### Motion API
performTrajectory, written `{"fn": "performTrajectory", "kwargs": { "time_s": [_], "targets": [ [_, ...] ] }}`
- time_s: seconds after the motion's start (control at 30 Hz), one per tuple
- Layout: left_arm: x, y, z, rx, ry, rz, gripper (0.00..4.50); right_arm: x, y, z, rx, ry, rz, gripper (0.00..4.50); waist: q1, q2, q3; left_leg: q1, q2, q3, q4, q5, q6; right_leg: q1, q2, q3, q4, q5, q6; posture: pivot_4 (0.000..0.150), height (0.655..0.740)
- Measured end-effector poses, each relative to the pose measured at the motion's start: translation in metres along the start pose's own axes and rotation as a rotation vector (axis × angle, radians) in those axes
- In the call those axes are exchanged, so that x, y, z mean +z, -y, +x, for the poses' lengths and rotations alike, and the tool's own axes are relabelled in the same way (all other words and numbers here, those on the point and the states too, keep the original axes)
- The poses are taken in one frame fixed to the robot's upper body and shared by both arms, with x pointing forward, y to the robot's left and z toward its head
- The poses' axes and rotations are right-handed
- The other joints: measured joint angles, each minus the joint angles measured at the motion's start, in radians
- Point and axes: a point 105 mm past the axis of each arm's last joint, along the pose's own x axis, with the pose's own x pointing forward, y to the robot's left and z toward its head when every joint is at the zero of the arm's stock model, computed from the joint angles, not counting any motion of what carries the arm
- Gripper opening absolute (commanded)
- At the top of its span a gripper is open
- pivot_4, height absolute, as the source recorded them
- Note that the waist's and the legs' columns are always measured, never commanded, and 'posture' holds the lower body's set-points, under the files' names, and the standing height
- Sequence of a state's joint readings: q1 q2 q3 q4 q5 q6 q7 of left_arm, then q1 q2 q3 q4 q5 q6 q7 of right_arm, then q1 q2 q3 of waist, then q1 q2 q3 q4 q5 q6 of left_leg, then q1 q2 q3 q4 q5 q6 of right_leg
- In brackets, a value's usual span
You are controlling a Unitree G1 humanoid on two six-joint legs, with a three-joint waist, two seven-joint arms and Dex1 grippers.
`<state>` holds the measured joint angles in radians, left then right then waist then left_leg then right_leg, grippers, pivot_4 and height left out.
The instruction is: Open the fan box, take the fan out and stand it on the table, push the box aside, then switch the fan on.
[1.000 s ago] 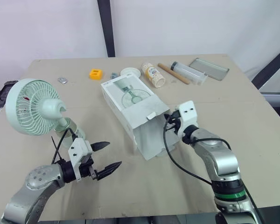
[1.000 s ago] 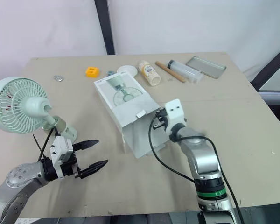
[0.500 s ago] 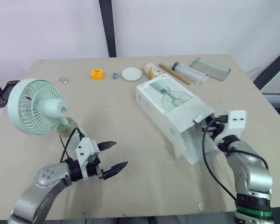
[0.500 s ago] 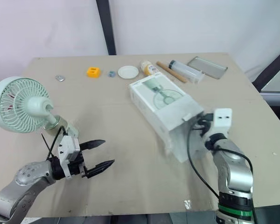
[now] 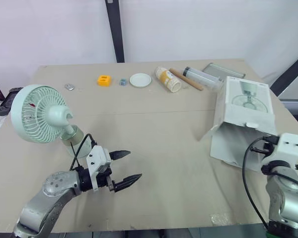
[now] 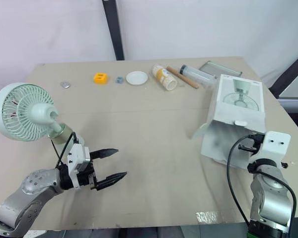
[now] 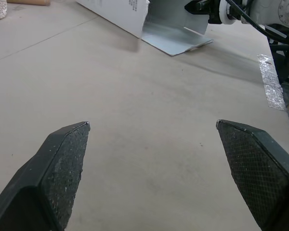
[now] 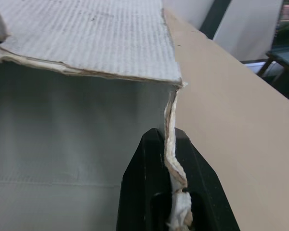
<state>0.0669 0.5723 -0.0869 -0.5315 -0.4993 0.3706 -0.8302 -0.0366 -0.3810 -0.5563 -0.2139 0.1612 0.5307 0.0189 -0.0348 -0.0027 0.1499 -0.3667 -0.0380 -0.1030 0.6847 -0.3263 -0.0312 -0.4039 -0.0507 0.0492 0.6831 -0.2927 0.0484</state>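
The fan box (image 5: 246,106) has slid from centre to 3 o'clock of the surface (image 5: 154,129), the right gripper (image 8: 167,138) with jaws clamped on its wall. The fan (image 5: 37,114) stands at 9 o'clock; the left gripper (image 5: 134,164) has its jaws apart. Box lettering unreadable.

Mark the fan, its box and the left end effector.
Pale green round plastic fan (image 5: 36,115): left eye view, grille.
White cardboard fan box (image 5: 248,103): left eye view, printed top face.
Left end effector (image 5: 134,164): left eye view, midway between fingertips.

Left gripper (image 5: 134,164) low at front left, fingers spread wide, pointing right. Right gripper (image 8: 167,139) far right, forearm upright, fingers pinched on box (image 5: 244,124) edge.
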Motion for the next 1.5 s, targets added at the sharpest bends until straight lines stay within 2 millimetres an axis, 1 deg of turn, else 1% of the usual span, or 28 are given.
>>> {"fn": "performTrajectory", "kwargs": {
  "time_s": [0.17, 0.23, 0.27, 0.3, 0.33, 0.37, 0.4, 0.43, 0.47, 0.5, 0.6, 0.67, 0.7, 0.73, 0.77, 0.87, 0.93, 1.03, 1.07, 1.1, 1.23, 1.27, 1.3, 1.33, 1.37, 1.4, 1.43, 1.5],
  "targets": [
    [-0.002, 0.003, 0.003, -0.016, -0.008, 0.003, 4.50, -0.001, -0.002, 0.000, 0.005, -0.005, -0.002, 0.08, 0.000, 0.000, -0.001, 0.001, 0.000, 0.000, 0.000, 0.000, 0.000, 0.001, 0.000, 0.000, 0.000, 0.000, 0.000, 0.150, 0.7400],
    [-0.001, 0.003, 0.004, -0.021, -0.007, 0.008, 4.50, -0.001, -0.004, 0.000, 0.011, -0.007, -0.003, 0.60, 0.000, 0.000, -0.001, 0.003, 0.000, 0.001, 0.000, 0.000, 0.000, 0.003, 0.000, 0.001, 0.000, 0.000, 0.000, 0.150, 0.7400],
    [-0.001, 0.003, 0.004, -0.021, -0.007, 0.009, 4.50, -0.002, -0.004, 0.000, 0.012, -0.008, -0.003, 0.76, 0.000, 0.000, -0.001, 0.003, 0.000, 0.001, 0.000, 0.000, 0.000, 0.003, 0.000, 0.001, 0.000, 0.000, 0.000, 0.150, 0.7400],
    [0.001, 0.002, 0.005, -0.023, -0.005, 0.016, 4.50, -0.003, -0.007, 0.000, 0.027, -0.012, -0.004, 1.11, 0.000, 0.000, -0.001, 0.004, 0.000, 0.001, 0.000, 0.000, 0.001, 0.004, 0.001, 0.001, 0.000, 0.000, 0.000, 0.150, 0.7400],
    [0.003, 0.002, 0.006, -0.026, 0.001, 0.026, 4.50, -0.010, -0.014, -0.002, 0.058, -0.034, -0.014, 1.49, 0.000, 0.000, -0.001, 0.005, 0.001, 0.001, 0.000, -0.001, 0.001, 0.005, 0.001, 0.002, 0.000, 0.000, 0.000, 0.150, 0.7400],
    [0.003, 0.002, 0.006, -0.026, 0.002, 0.028, 4.50, -0.012, -0.015, -0.002, 0.064, -0.040, -0.016, 1.80, 0.000, 0.000, -0.001, 0.005, 0.001, 0.001, 0.000, -0.001, 0.001, 0.005, 0.001, 0.002, 0.000, 0.000, 0.000, 0.150, 0.7400],
    [0.004, 0.002, 0.007, -0.027, 0.004, 0.030, 4.50, -0.015, -0.018, -0.003, 0.075, -0.051, -0.018, 1.80, 0.000, 0.000, -0.001, 0.005, 0.001, 0.002, 0.000, -0.001, 0.001, 0.005, 0.001, 0.002, 0.000, 0.000, 0.000, 0.150, 0.7400],
    [0.004, 0.001, 0.007, -0.027, 0.005, 0.032, 4.50, -0.019, -0.022, -0.005, 0.090, -0.063, -0.022, 2.38, 0.000, 0.001, -0.001, 0.006, 0.001, 0.002, 0.000, -0.001, 0.001, 0.005, 0.001, 0.002, 0.000, 0.000, 0.000, 0.150, 0.7400],
    [0.004, 0.001, 0.007, -0.027, 0.005, 0.033, 4.50, -0.020, -0.024, -0.005, 0.101, -0.066, -0.025, 2.46, 0.000, 0.001, -0.001, 0.006, 0.001, 0.003, 0.000, -0.001, 0.001, 0.005, 0.001, 0.003, 0.000, 0.000, 0.000, 0.150, 0.7400],
    [0.005, 0.001, 0.007, -0.028, 0.006, 0.035, 4.50, -0.019, -0.026, -0.005, 0.119, -0.057, -0.039, 3.03, 0.000, 0.001, -0.001, 0.006, 0.001, 0.003, 0.000, -0.001, 0.001, 0.005, 0.001, 0.003, 0.000, 0.000, 0.000, 0.150, 0.7400],
    [0.005, 0.001, 0.007, -0.029, 0.010, 0.040, 4.50, -0.009, -0.025, -0.003, 0.138, -0.015, -0.084, 4.05, -0.001, 0.001, -0.001, 0.006, 0.001, 0.004, -0.001, -0.001, 0.002, 0.005, 0.001, 0.004, 0.000, 0.000, 0.000, 0.150, 0.7400],
    [0.006, 0.002, 0.007, -0.029, 0.012, 0.043, 4.50, 0.007, -0.023, -0.001, 0.156, 0.049, -0.139, 4.38, -0.001, 0.001, -0.001, 0.007, 0.001, 0.004, -0.001, -0.001, 0.002, 0.005, 0.001, 0.004, 0.000, 0.000, 0.000, 0.150, 0.7400],
    [0.006, 0.002, 0.007, -0.030, 0.012, 0.043, 4.50, 0.011, -0.022, -0.001, 0.161, 0.066, -0.149, 4.38, -0.001, 0.001, -0.001, 0.007, 0.001, 0.005, -0.001, -0.001, 0.002, 0.005, 0.001, 0.004, 0.000, 0.000, 0.000, 0.150, 0.7400],
    [0.005, 0.002, 0.008, -0.033, 0.010, 0.046, 4.50, 0.027, -0.024, -0.003, 0.194, 0.126, -0.190, 4.38, -0.001, 0.001, -0.001, 0.007, 0.001, 0.005, -0.001, -0.001, 0.002, 0.005, 0.002, 0.005, 0.000, 0.000, 0.000, 0.150, 0.7400],
    [0.004, 0.001, 0.008, -0.034, 0.006, 0.044, 4.50, 0.035, -0.028, -0.006, 0.221, 0.153, -0.212, 4.38, -0.001, 0.001, -0.001, 0.007, 0.001, 0.005, -0.001, -0.001, 0.002, 0.005, 0.001, 0.005, 0.000, 0.000, 0.000, 0.150, 0.7400],
    [0.001, -0.001, 0.008, -0.031, 0.000, 0.040, 4.50, 0.044, -0.034, -0.014, 0.267, 0.198, -0.246, 4.38, 0.000, 0.001, -0.001, 0.007, 0.001, 0.005, -0.001, -0.001, 0.003, 0.005, 0.001, 0.005, -0.001, 0.000, 0.000, 0.150, 0.7400],
    [0.001, -0.001, 0.008, -0.032, -0.001, 0.040, 4.50, 0.046, -0.035, -0.015, 0.272, 0.205, -0.250, 4.38, 0.000, 0.001, -0.001, 0.007, 0.001, 0.005, -0.001, -0.001, 0.003, 0.005, 0.001, 0.005, -0.001, 0.000, 0.000, 0.150, 0.7400],
    [0.002, 0.000, 0.010, -0.040, 0.004, 0.050, 4.50, 0.054, -0.042, -0.027, 0.316, 0.243, -0.279, 4.38, 0.002, 0.001, -0.001, 0.007, 0.002, 0.005, -0.001, -0.001, 0.003, 0.005, 0.002, 0.005, -0.001, 0.000, 0.000, 0.150, 0.7400],
    [0.001, 0.001, 0.012, -0.047, 0.004, 0.055, 4.50, 0.053, -0.049, -0.037, 0.363, 0.248, -0.301, 4.38, 0.002, 0.001, -0.001, 0.007, 0.002, 0.005, -0.001, -0.001, 0.003, 0.005, 0.002, 0.005, -0.001, 0.000, 0.000, 0.150, 0.7400],
    [0.000, 0.000, 0.012, -0.045, 0.000, 0.054, 4.50, 0.051, -0.059, -0.043, 0.420, 0.256, -0.307, 4.38, 0.002, 0.001, -0.001, 0.007, 0.002, 0.005, -0.001, -0.002, 0.003, 0.005, 0.002, 0.005, -0.001, 0.000, 0.000, 0.150, 0.7400],
    [-0.001, -0.001, 0.013, -0.041, 0.003, 0.052, 4.50, 0.055, -0.081, -0.052, 0.538, 0.311, -0.296, 4.38, -0.005, 0.001, -0.001, 0.008, 0.002, 0.007, -0.001, -0.001, 0.003, 0.005, 0.002, 0.007, -0.001, 0.000, 0.000, 0.150, 0.7400],
    [0.000, 0.000, 0.014, -0.039, 0.012, 0.050, 4.50, 0.064, -0.096, -0.060, 0.627, 0.374, -0.285, 4.38, -0.006, 0.001, -0.001, 0.009, 0.002, 0.007, -0.001, -0.001, 0.003, 0.006, 0.002, 0.006, -0.001, 0.000, 0.001, 0.150, 0.7400],
    [0.000, -0.002, 0.014, -0.028, 0.016, 0.047, 4.50, 0.076, -0.114, -0.067, 0.732, 0.439, -0.238, 4.38, -0.009, 0.001, 0.000, 0.009, 0.003, 0.007, -0.001, -0.001, 0.003, 0.006, 0.003, 0.007, -0.001, 0.000, 0.001, 0.150, 0.7400],
    [0.001, -0.003, 0.014, -0.019, 0.020, 0.045, 4.50, 0.081, -0.123, -0.072, 0.793, 0.464, -0.203, 4.38, -0.011, 0.001, 0.000, 0.010, 0.003, 0.007, -0.001, -0.001, 0.003, 0.007, 0.003, 0.007, -0.001, 0.000, 0.001, 0.150, 0.7400],
    [0.002, -0.004, 0.015, -0.011, 0.027, 0.045, 4.50, 0.088, -0.141, -0.082, 0.910, 0.505, -0.153, 4.38, -0.009, 0.000, 0.000, 0.010, 0.004, 0.006, -0.001, -0.002, 0.003, 0.007, 0.003, 0.006, -0.001, 0.000, 0.001, 0.150, 0.7400],
    [0.001, -0.005, 0.013, 0.002, 0.026, 0.042, 4.50, 0.088, -0.147, -0.084, 0.957, 0.504, -0.136, 4.38, -0.009, 0.000, 0.000, 0.010, 0.004, 0.006, -0.001, -0.002, 0.003, 0.007, 0.003, 0.006, -0.001, 0.000, 0.001, 0.150, 0.7400],
    [0.001, -0.009, 0.012, 0.027, 0.027, 0.037, 4.50, 0.091, -0.158, -0.088, 1.037, 0.508, -0.105, 4.38, -0.009, -0.001, 0.000, 0.010, 0.003, 0.007, -0.001, -0.002, 0.003, 0.007, 0.003, 0.006, -0.002, 0.000, 0.001, 0.150, 0.7400],
    [0.002, -0.014, 0.011, 0.062, 0.037, 0.033, 4.50, 0.092, -0.176, -0.100, 1.193, 0.517, -0.078, 4.38, -0.010, -0.001, 0.000, 0.010, 0.003, 0.007, 0.000, -0.002, 0.003, 0.007, 0.003, 0.007, -0.002, 0.000, 0.001, 0.150, 0.7400]
  ]
}}
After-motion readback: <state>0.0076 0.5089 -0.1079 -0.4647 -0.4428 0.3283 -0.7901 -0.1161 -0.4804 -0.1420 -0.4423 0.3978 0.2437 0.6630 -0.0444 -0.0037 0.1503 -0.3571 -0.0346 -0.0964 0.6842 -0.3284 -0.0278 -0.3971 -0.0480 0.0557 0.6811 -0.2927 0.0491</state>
